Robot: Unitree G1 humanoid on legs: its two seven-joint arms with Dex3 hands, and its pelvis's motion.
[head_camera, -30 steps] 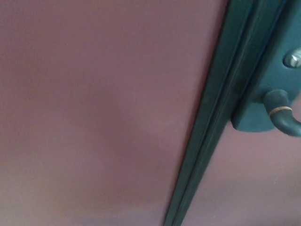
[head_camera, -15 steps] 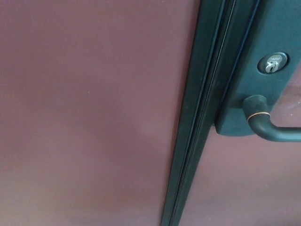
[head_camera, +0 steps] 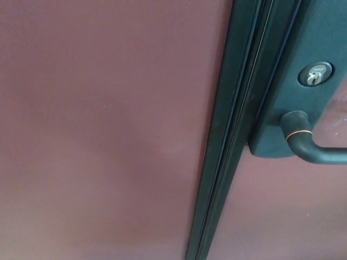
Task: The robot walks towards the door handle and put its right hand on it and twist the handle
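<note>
The head view is very close to a dark reddish-brown door surface (head_camera: 108, 130), which fills most of the picture. A dark green vertical frame strip (head_camera: 233, 135) runs from the top down to the bottom edge, slightly tilted. To the right of it sits a dark green lock plate (head_camera: 282, 81) with a silver keyhole (head_camera: 315, 74). The door handle (head_camera: 312, 146) comes out of the plate's lower part and bends toward the right edge. Neither robot hand shows, so I cannot tell their state.
</note>
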